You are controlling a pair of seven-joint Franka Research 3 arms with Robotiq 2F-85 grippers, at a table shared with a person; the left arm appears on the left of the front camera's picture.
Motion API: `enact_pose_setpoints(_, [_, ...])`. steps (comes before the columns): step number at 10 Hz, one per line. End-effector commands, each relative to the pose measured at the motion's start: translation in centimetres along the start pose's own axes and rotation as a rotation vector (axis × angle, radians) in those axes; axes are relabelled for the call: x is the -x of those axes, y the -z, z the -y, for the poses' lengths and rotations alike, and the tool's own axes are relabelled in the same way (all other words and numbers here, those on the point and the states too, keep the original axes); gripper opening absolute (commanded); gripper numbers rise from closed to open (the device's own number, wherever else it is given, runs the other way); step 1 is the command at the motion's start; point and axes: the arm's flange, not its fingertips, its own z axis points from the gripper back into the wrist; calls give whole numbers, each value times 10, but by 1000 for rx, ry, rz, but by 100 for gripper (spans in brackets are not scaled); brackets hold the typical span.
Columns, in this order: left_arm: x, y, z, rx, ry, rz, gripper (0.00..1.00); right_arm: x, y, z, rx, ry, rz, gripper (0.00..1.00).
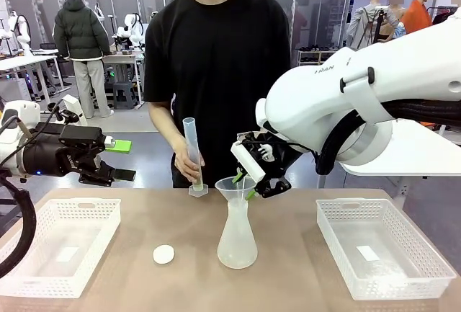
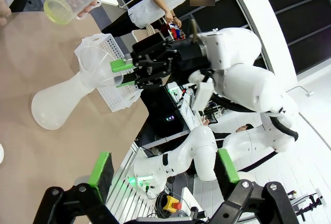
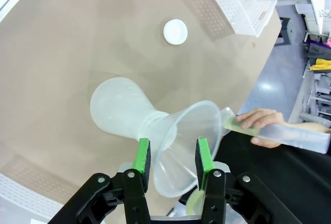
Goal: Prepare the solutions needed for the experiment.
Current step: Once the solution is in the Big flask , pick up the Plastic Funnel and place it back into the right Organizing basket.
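A translucent white conical flask [image 1: 237, 238] [image 2: 51, 111] [image 3: 118, 107] stands mid-table with a clear funnel [image 1: 234, 184] [image 3: 182, 131] in its neck. My right gripper [image 1: 249, 184] [image 3: 172, 163] is part open, its fingers astride the funnel's rim. At the table's far edge, the person's hand holds a tall measuring cylinder [image 1: 192, 150] [image 3: 289, 135] upright. The solutions [image 1: 197, 177] [image 3: 239, 125] show as pale yellow-green liquid in its bottom. My left gripper [image 1: 122, 161] [image 2: 164, 169] hangs open above the left basket with nothing between its fingers.
A white mesh basket [image 1: 101, 207] sits at the left and another white basket [image 1: 338, 236] at the right. A small round white stopper disc [image 1: 163, 254] [image 3: 175, 31] lies left of the flask. The person stands close behind the table's far edge.
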Motion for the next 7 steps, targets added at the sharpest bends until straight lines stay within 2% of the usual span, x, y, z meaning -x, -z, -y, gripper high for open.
enact_pose_setpoints(1, [-1,2,2,22,-9,14,100,-26,-25,0,-3,-3,-69,46])
enact_pose_setpoints(5, [-1,2,2,22,-9,14,100,-52,-80,-3,30,25,-116,46])
enact_pose_setpoints(6, [-1,2,2,22,-9,14,100,-49,-95,-11,7,129,-139,46])
enact_pose_setpoints(7, [-1,2,2,22,-9,14,100,-43,-114,-26,60,270,-94,46])
